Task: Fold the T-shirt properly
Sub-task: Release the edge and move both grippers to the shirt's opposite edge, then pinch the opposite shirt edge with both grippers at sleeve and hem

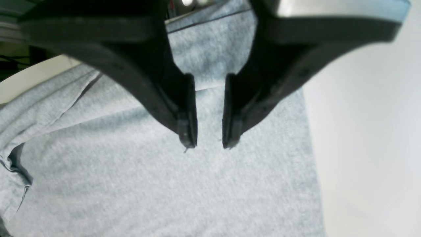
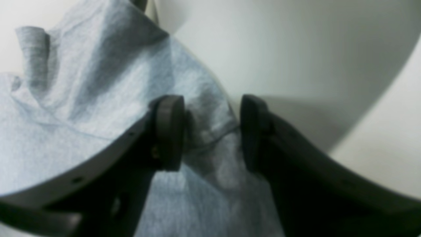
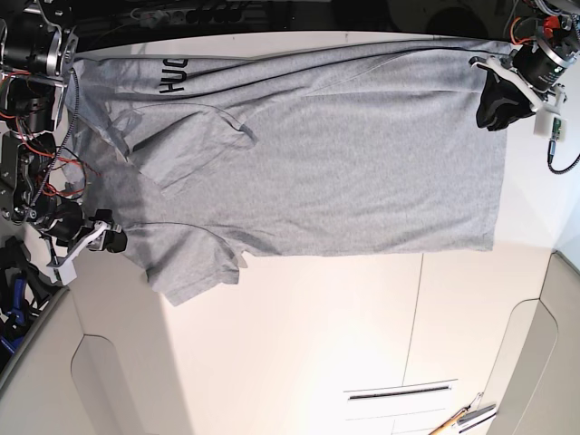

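The right tool (image 3: 113, 241), jaws spread, straddles a sleeve edge at the tabletop's (image 3: 362, 344) left edge. The T-shirt (image 3: 344, 154) lies flat across the far half, with the near half bare. The left tool (image 3: 497, 104), jaws spread, hovers over the hem at the far right corner.

Left gripper (image 1: 210, 144): jaws parted by a narrow gap, tips pointing toward 6 o'clock in the left wrist view, nothing between them, poised over grey cloth. In the base view it sits at about 2 o'clock (image 3: 501, 98), wrist cabling trailing toward 3 o'clock.

Right gripper (image 2: 210, 131): jaws apart, 2 rounded pads either side of a raised cloth edge; pad contact unclear through blur. In the base view it sits at 9 o'clock (image 3: 107, 239), arm links stacked toward 11 o'clock.
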`<state>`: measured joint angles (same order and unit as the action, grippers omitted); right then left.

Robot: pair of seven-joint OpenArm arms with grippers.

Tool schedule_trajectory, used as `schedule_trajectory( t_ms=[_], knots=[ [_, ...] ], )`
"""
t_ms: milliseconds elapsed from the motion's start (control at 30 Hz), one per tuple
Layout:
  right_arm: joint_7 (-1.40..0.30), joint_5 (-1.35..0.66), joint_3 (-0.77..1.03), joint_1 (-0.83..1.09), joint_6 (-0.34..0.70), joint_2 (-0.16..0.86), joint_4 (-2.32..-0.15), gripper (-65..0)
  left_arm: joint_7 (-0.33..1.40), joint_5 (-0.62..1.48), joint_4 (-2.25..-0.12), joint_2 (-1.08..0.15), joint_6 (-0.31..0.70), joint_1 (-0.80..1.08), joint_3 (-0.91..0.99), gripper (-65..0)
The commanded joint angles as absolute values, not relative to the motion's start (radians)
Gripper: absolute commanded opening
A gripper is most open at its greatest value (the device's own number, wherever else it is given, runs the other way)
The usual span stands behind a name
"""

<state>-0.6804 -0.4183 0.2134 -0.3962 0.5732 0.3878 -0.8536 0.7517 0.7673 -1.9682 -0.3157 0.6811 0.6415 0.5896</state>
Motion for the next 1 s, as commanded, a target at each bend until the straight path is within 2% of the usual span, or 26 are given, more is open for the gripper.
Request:
schedule_trajectory(
  t_ms=[0,100,133,233,433,633,767,967],
  knots=[
    [-0.734,-0.399,0.21,-0.405,0.572,0.398,-0.86,-37.0,0.733,0.781,-1.984,-0.327,0.684,0.645,0.597,-48.1],
    [-0.738,-0.403,0.21,-0.402,0.572,0.398,-0.86,-38.5,0.728,0.781,-1.984,-0.327,0.683,0.645,0.597,-48.2],
    [-0.738,-0.403,0.21,-0.402,0.572,0.398,-0.86,-42.9,0.725,0.781,-1.984,-0.327,0.683,0.642,0.597,-48.1],
    [-0.737,-0.404,0.21,-0.402,0.572,0.398,-0.86,-65.0,0.726,0.781,-1.984,-0.327,0.683,0.617,0.597,-48.2],
    [-0.736,-0.403,0.21,-0.402,0.572,0.396,-0.86,-65.0,0.726,0.78,-1.983,-0.361,0.651,0.536,0.597,-48.2],
    [-0.736,-0.404,0.21,-0.402,0.572,0.395,-0.86,-65.0,0.682,0.688,-1.94,-0.427,0.51,0.397,0.597,-48.1],
    [-0.737,-0.404,0.21,-0.401,0.572,0.396,-0.86,-65.0,0.654,0.675,-1.795,-0.466,0.49,0.287,0.597,-48.1],
    [-0.736,-0.404,0.21,-0.401,0.572,0.395,-0.86,-65.0,0.654,0.715,-1.415,-0.519,0.49,0.072,0.597,-48.1]
  ],
)
